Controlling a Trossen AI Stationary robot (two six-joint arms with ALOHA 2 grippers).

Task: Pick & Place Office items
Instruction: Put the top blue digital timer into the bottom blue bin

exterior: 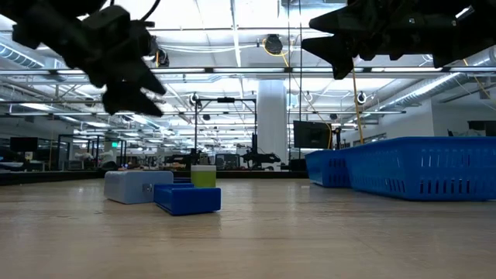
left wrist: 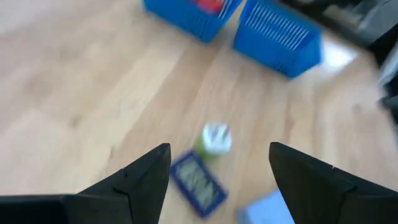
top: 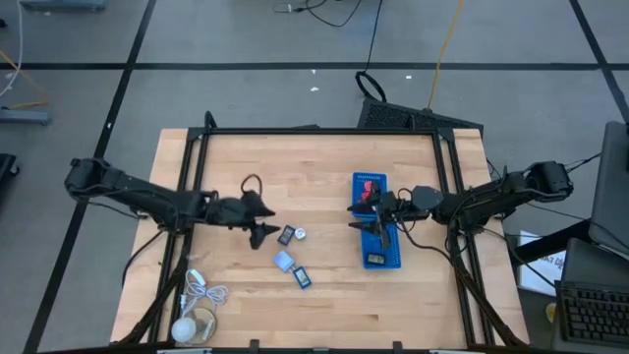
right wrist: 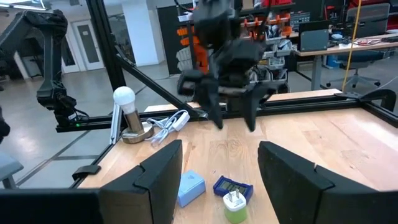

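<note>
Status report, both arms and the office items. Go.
Left pincer open, above table beside loose office items. Right pincer open, over blue tray. Nothing blocking.

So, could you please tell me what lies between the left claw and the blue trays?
In the high view, only bare tabletop separates the left claw from the blue trays, apart from a small dark display device and a small white-topped piece.

2 dark, jointed arms, matte black throughout; the left gripper (left wrist: 217, 180) and right gripper (right wrist: 221, 177) each end in 2 wedge-shaped fingers.
</note>
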